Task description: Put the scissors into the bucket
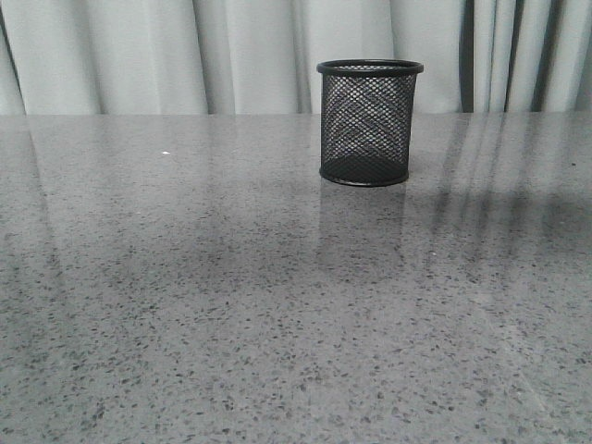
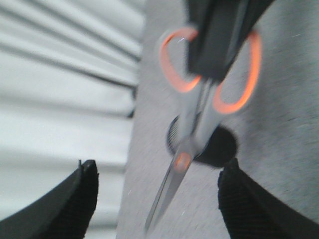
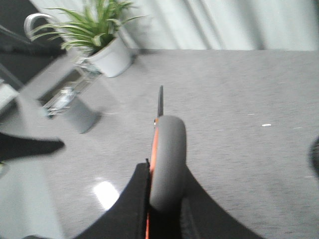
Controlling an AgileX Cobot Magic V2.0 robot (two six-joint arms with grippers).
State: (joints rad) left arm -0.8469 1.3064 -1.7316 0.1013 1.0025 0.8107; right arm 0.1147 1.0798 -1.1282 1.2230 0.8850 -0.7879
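The bucket (image 1: 369,122), a black wire-mesh cup, stands upright on the grey table (image 1: 231,305), right of centre and far back. No arm shows in the front view. The scissors (image 3: 167,154) have grey handles with orange linings, and my right gripper (image 3: 167,172) is shut on one handle. In the left wrist view the scissors (image 2: 194,129) stick out roughly level from that right gripper (image 2: 219,40), in the air over the bucket (image 2: 217,147), which lies partly behind them. My left gripper (image 2: 159,167) is open and holds nothing, its fingers (image 2: 82,199) wide apart on either side of the blades.
A pale curtain (image 1: 139,55) hangs behind the table. In the right wrist view a potted plant in a white pot (image 3: 107,55), a clear box (image 3: 67,94) and a grey cylinder (image 3: 82,117) stand at one side of the table.
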